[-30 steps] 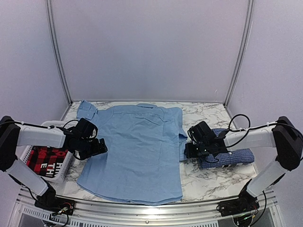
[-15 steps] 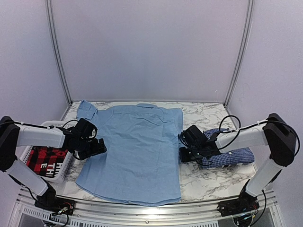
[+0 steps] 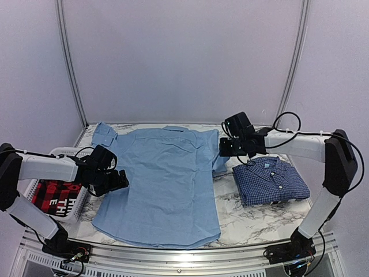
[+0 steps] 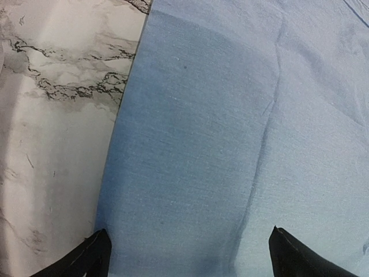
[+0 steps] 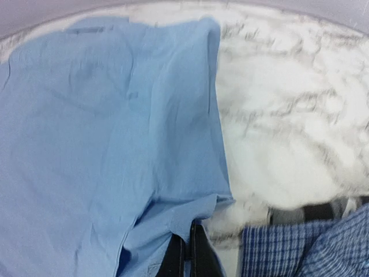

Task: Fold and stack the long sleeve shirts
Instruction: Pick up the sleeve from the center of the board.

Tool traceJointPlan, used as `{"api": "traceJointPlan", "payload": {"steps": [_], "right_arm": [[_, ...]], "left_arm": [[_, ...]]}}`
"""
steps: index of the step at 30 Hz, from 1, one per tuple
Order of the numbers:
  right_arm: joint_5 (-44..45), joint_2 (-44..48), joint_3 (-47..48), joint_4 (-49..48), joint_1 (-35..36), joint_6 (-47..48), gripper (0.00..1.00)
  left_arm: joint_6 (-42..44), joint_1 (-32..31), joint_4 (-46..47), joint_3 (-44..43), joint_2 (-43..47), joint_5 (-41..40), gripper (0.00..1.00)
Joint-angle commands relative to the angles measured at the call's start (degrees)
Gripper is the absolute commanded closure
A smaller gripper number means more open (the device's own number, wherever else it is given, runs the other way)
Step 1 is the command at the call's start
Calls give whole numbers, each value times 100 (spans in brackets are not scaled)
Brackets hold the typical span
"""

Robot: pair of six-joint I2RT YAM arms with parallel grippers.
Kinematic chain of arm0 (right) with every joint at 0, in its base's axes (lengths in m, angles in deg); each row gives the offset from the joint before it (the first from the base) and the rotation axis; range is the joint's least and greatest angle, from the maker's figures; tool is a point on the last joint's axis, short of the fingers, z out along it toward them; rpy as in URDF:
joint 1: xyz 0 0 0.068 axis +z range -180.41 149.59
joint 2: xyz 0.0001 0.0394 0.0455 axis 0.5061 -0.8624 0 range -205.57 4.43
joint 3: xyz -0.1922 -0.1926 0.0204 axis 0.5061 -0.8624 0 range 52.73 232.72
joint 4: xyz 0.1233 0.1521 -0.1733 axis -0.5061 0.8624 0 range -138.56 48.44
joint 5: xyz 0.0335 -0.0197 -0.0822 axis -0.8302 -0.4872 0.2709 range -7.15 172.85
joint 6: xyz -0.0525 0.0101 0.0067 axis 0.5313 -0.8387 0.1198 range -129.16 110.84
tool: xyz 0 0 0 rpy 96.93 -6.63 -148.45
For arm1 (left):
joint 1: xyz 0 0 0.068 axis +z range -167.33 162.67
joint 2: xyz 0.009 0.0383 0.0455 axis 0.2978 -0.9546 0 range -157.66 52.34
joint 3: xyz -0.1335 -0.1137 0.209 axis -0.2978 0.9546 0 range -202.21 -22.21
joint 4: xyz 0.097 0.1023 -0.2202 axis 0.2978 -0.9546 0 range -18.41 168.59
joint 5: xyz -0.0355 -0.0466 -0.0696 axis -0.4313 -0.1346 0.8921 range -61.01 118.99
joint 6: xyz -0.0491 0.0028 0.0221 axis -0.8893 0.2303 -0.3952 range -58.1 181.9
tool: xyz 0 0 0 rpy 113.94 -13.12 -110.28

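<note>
A light blue long sleeve shirt (image 3: 167,179) lies spread flat across the middle of the table. My right gripper (image 3: 225,151) hangs raised over its right edge, shut on a fold of the light blue cloth (image 5: 190,216); the two fingers (image 5: 198,254) are pressed together, and the pinched sleeve edge is lifted off the marble. The dark blue checked shirt (image 3: 270,181) lies folded to the right, also in the right wrist view (image 5: 300,248). My left gripper (image 3: 113,180) stands open low over the light blue shirt's left edge (image 4: 190,173), its fingertips (image 4: 95,254) wide apart with nothing between them.
A white basket (image 3: 81,202) at the left edge of the table holds a red-and-black garment with white letters (image 3: 55,193). Marble table top (image 3: 253,222) shows around the shirts. The blue shirt's left sleeve end (image 3: 105,134) lies at the back left.
My right gripper has shut on the light blue shirt's right edge and risen toward the back, lifting it off the table and uncovering the checked shirt. The left gripper has barely moved.
</note>
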Motion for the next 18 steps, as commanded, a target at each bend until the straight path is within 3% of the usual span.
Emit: {"api": "traceJointPlan", "payload": {"steps": [1,11,18], "right_arm": [[482,-541,924,91,-480,565,100],[1511,-1365,2630,84,-1429,1045,100],[1863,-1247,2833,-116,-1706,905,100]], "left_arm": [[-31,34,-582,231,-12,12,1],[-23,34,-578,274,48,102,1],[-2,-7,-578,246,61,194,1]]}}
